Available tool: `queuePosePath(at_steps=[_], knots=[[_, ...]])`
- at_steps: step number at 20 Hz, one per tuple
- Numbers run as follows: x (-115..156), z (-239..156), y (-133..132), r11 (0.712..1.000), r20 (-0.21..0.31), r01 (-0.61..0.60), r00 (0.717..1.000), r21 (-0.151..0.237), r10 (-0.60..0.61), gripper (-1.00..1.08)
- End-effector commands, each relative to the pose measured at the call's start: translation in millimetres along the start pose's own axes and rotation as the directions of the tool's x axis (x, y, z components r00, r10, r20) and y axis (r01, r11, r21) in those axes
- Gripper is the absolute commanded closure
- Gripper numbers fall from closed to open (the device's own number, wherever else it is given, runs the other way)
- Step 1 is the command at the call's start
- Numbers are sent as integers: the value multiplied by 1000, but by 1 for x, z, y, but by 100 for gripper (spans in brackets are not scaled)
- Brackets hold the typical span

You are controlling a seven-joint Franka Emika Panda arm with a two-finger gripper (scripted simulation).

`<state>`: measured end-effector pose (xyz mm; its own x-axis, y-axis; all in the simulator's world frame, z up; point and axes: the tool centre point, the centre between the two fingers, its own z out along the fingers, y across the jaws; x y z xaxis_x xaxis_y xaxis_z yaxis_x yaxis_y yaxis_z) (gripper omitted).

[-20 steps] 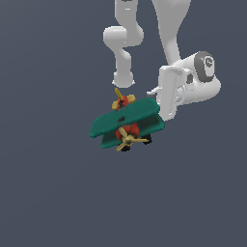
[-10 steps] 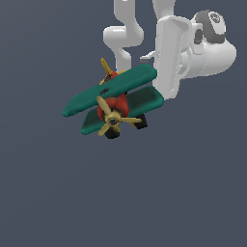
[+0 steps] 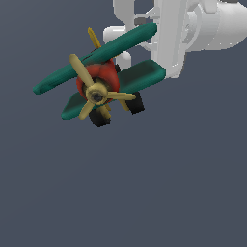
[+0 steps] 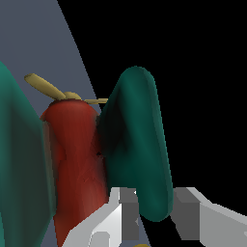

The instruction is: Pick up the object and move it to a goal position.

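The object, a toy biplane [image 3: 96, 79] with teal wings, a red body, a tan propeller and black wheels, hangs in the air near the top of the exterior view with its nose facing the camera. My gripper [image 3: 165, 61] is shut on one wing tip at the exterior view's right. In the wrist view one teal wing [image 4: 137, 144] runs down between my two fingers [image 4: 193, 214], and the red body [image 4: 75, 159] lies beside it. The gripper [image 4: 154, 214] clamps that wing's end. The tail is mostly hidden behind the wings.
A plain dark grey floor [image 3: 144, 193] fills the view beneath the plane. The white arm [image 3: 212, 24] takes up the exterior view's upper right corner.
The gripper has carried the biplane upward and toward the camera, so it looks much larger now. The plane has kept about the same heading, its propeller still facing the camera.
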<state>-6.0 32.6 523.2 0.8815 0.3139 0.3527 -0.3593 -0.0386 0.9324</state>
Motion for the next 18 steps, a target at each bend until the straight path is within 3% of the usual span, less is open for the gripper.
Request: queuePosePath(at_steps=[1,9,18], knots=[[6,3,11,1000,-2,-5,1000,-1,5,108],[8,5,13,1000,-1,-3,1000,1,3,108],[32,14,33,1000,-1,-3,1000,1,3,108]])
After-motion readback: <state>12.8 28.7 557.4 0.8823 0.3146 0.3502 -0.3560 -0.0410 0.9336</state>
